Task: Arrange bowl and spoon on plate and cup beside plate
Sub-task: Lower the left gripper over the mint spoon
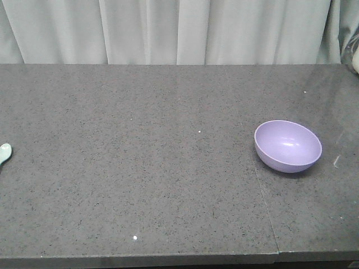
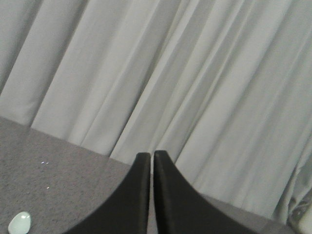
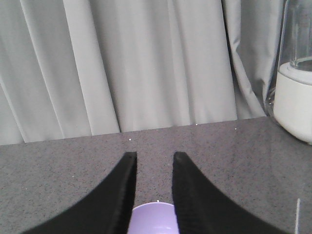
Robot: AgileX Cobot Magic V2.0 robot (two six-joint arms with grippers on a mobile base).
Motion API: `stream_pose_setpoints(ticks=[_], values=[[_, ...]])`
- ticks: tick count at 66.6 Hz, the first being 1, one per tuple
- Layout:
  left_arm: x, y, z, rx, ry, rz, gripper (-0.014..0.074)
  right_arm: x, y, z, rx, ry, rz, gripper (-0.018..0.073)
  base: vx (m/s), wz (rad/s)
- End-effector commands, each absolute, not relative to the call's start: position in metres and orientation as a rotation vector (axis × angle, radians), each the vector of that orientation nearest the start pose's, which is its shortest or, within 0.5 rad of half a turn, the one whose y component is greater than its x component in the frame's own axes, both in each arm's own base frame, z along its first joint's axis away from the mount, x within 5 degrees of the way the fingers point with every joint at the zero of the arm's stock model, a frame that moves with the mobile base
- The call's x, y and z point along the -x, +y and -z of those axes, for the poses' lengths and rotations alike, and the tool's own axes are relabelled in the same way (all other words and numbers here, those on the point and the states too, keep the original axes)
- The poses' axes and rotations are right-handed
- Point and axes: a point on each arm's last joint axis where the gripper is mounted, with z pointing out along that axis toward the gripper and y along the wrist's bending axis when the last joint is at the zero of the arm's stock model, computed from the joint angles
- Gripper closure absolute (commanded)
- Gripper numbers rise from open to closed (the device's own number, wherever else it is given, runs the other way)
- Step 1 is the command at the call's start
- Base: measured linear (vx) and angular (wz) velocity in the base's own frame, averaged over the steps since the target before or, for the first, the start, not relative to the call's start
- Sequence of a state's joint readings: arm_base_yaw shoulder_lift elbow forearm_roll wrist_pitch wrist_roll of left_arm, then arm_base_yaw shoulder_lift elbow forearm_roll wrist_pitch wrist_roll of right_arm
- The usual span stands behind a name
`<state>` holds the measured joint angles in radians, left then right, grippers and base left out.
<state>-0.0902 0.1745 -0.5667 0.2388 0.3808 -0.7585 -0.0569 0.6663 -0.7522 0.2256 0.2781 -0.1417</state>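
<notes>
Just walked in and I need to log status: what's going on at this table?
Nothing is held yet. The bowl sits on the right part of the grey table, and the right gripper is open with the bowl's rim showing below its fingers. The left gripper is shut and empty; the spoon lies at the table's left edge. No plate or cup is in view.

The small round lavender plastic bowl (image 1: 288,145) at right looked smooth and glossy, with soft highlights inside. The dark grey speckled stone-like tabletop (image 1: 140,179) carried a faint sheen. Along the top, the pale grey cloth curtain (image 1: 168,31) hung matt.
</notes>
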Motion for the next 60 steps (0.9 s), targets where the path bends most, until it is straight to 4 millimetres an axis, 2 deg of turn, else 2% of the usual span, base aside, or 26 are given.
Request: stream_pose_setpoints(ticks=[1, 7, 16, 24, 31, 39, 43, 51, 60], values=[[-0.041, 0.005, -0.378, 0.369, 1.431, 0.409, 0.0542, -0.139, -0.005, -0.401, -0.087, 1.557, -0.058, 0.0228, 0.0, 0.0], [-0.049, 0.004, -0.384, 0.371, 1.451, 0.405, 0.0488, -0.139, -0.005, -0.401, -0.086, 1.548, -0.052, 0.0125, 0.0, 0.0], [-0.062, 0.003, -0.389, 0.388, 1.503, 0.392, 0.0345, -0.139, -0.005, -0.401, -0.076, 1.545, -0.039, 0.0038, 0.0, 0.0], [-0.072, 0.004, -0.391, 0.419, 1.586, 0.361, 0.0209, -0.139, -0.005, -0.401, -0.074, 1.546, -0.038, 0.0027, 0.0, 0.0], [-0.081, 0.002, -0.397, 0.392, 1.549, 0.374, 0.0137, -0.139, -0.005, -0.401, -0.075, 1.546, -0.039, 0.0028, 0.0, 0.0], [-0.085, -0.001, -0.406, 0.354, 1.466, 0.412, 0.0125, -0.139, -0.005, -0.401, -0.075, 1.546, -0.039, 0.0028, 0.0, 0.0], [-0.087, -0.001, -0.407, 0.357, 1.477, 0.406, 0.013, -0.139, -0.005, -0.401, -0.075, 1.546, -0.039, 0.0028, 0.0, 0.0], [-0.102, 0.004, -0.407, 0.343, 1.658, 0.221, 0.0136, -0.139, -0.005, -0.401, -0.075, 1.546, -0.039, 0.0028, 0.0, 0.0], [-0.125, 0.01, -0.417, 0.29, 1.861, 0.001, 0.0136, -0.139, -0.005, -0.401, -0.075, 1.547, -0.039, 0.0028, 0.0, 0.0]])
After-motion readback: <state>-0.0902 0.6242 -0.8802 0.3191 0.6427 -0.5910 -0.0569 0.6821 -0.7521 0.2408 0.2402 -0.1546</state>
